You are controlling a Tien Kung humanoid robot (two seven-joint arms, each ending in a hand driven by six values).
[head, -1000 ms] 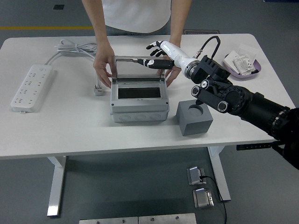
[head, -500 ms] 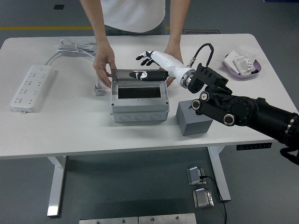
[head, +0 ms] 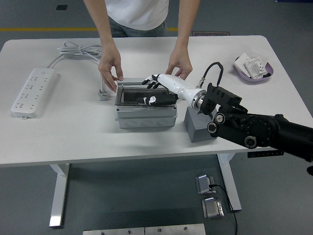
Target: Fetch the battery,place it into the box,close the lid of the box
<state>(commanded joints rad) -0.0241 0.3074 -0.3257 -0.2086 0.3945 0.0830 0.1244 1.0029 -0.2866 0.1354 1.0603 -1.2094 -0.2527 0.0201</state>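
Right hand (head: 155,83) lies flat, fingers spread, grasping nothing, pressing the lid (head: 146,96) beneath it; stiff, light plastic, best pushed mid-panel until it latches.

No text, brand, number or sign can be read anywhere. The white packet (head: 255,65) lying in the purple tray (head: 243,73) at the table's (head: 73,132) far right carries dark print, but it is too small and blurred to make out. The power strip (head: 32,91) on the left shows only its socket holes, with no legible marking. A small white mark sits on the black fingers of the right hand (head: 152,91) over the box (head: 145,113); it forms no readable letter.
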